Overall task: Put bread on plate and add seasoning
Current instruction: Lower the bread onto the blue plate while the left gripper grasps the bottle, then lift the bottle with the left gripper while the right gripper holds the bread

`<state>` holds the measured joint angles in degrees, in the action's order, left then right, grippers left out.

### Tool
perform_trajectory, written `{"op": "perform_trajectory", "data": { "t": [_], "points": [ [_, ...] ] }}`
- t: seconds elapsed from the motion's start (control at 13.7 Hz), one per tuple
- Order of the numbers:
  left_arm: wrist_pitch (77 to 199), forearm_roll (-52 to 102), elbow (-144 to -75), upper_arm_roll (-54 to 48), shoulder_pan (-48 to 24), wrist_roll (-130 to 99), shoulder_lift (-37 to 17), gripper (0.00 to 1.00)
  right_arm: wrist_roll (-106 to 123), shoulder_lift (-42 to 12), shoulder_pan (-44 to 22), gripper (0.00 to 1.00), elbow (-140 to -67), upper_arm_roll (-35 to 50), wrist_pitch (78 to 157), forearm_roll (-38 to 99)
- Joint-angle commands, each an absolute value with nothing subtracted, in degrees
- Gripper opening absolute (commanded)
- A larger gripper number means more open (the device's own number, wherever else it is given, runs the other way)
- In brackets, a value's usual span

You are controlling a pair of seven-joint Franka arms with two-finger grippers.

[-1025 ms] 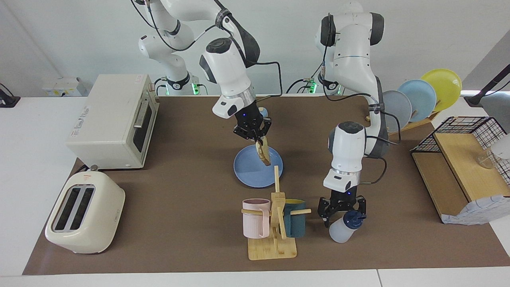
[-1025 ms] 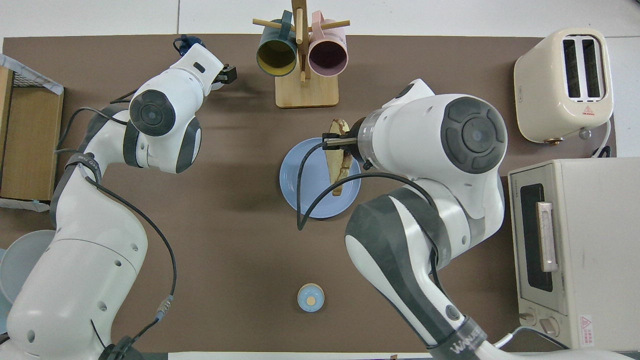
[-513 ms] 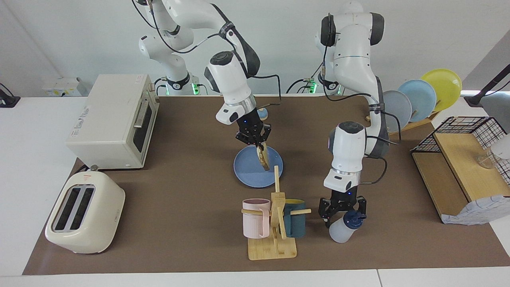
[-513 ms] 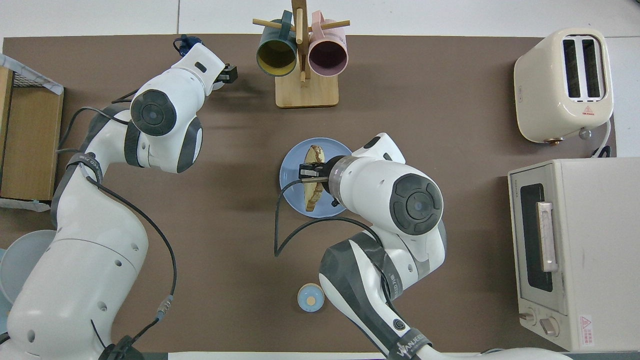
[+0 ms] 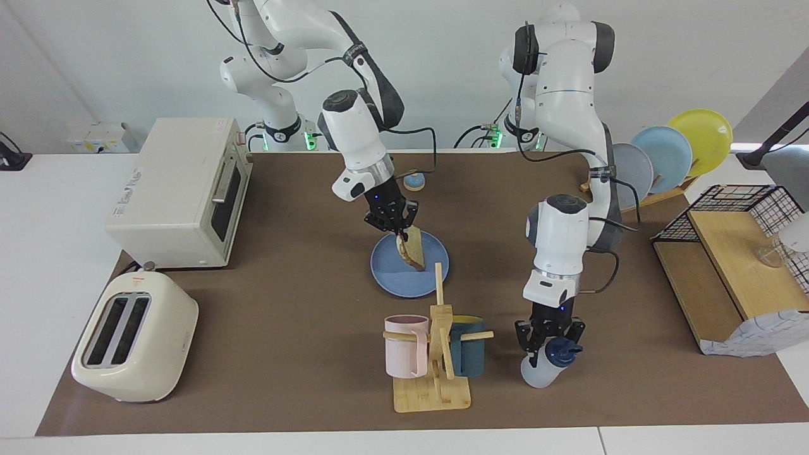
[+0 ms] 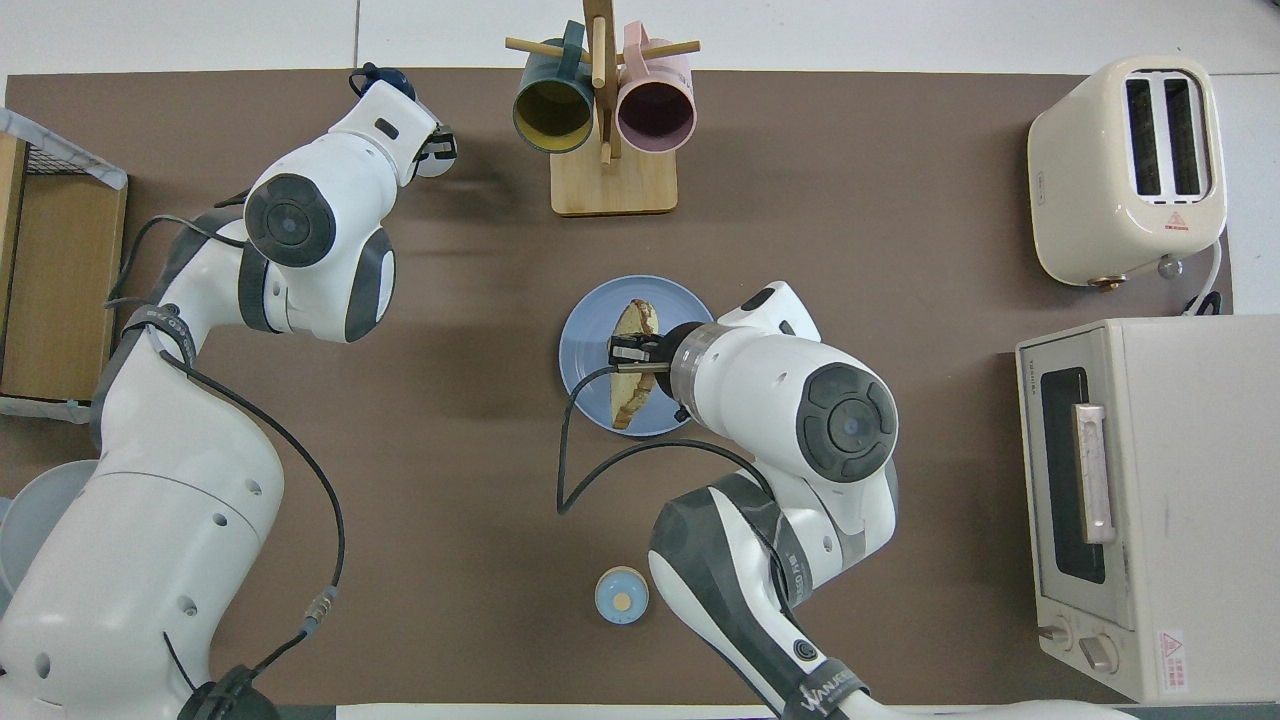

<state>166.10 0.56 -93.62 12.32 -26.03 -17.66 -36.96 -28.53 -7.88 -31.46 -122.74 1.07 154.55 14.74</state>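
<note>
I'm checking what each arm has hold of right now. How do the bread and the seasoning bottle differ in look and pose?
The bread is a flat tan slice with a brown crust; the seasoning bottle is rounded, whitish, with a dark blue cap.

The bread hangs tilted on edge over the blue plate; the bottle stands on the brown mat beside the mug rack.

Shared: each sits between a gripper's fingers, bread held in the right gripper, bottle not yet held in the left gripper.

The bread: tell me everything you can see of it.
The bread is one flat slice, tan and speckled with a darker brown crust. The right gripper is shut on its upper edge and holds it tilted, nearly on edge. Its lower edge is down at the blue plate, apparently touching it. Nothing else touches it. It is not yet lying flat.
</note>
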Motion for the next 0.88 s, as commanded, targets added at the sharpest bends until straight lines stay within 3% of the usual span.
{"op": "perform_trajectory", "data": {
  "t": [0.0,0.37,0.51,0.59,0.73,0.81],
  "points": [
    [165.67,1.76,-92.29,11.6,-25.22,-16.79,-37.71,0.0,-26.37,-5.45,-28.49,0.0,-126.73,1.49,155.74,16.08],
    [159.21,2.02,-92.73,11.51,-24.35,-16.18,-32.28,0.0,-26.98,-4.31,-27.77,0.0,-129.81,1.49,156.88,16.17],
    [155.15,2.37,-93.16,11.51,-24.08,-4.3,-28.67,0.0,-26.63,-4.31,-27.77,0.0,-129.81,1.49,156.88,16.17],
    [151.39,2.46,-93.51,11.43,-23.82,0.04,-26.65,0.0,-26.2,-4.39,-27.69,0.18,-129.47,1.49,156.71,16.08],
    [143.91,2.46,-94.56,11.43,-24.25,3.94,-22.17,0.0,-26.19,-4.74,-27.68,0.9,-127.72,1.49,155.83,16.08],
    [140.14,2.46,-95.35,11.16,-24.43,7.09,-19.71,0.0,-26.28,-4.83,-27.86,1.0,-127.18,1.49,154.96,16.08]
  ]
}}
